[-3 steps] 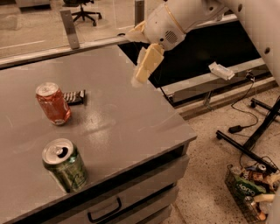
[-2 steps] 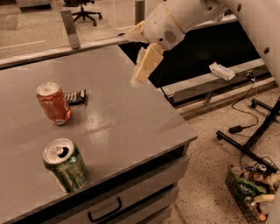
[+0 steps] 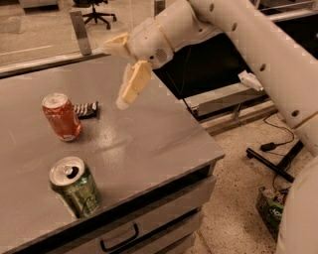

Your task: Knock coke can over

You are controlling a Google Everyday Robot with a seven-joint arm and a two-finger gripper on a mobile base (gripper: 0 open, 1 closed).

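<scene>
The coke can (image 3: 61,117), red-orange with a silver top, stands upright on the grey table (image 3: 149,139) at the left. My gripper (image 3: 115,74) hangs above the table to the right of the can, apart from it, with its pale fingers (image 3: 133,83) spread open and nothing between them. One finger points left, the other points down toward the table.
A green can (image 3: 75,187) stands upright near the table's front edge. A dark snack bar (image 3: 86,109) lies just right of the coke can. The table's right edge drops to the floor, where there are cables and a basket (image 3: 271,208). An office chair (image 3: 94,10) is behind.
My gripper has moved left and a little lower over the table, closer to the coke can. Both cans have stayed upright and in place.
</scene>
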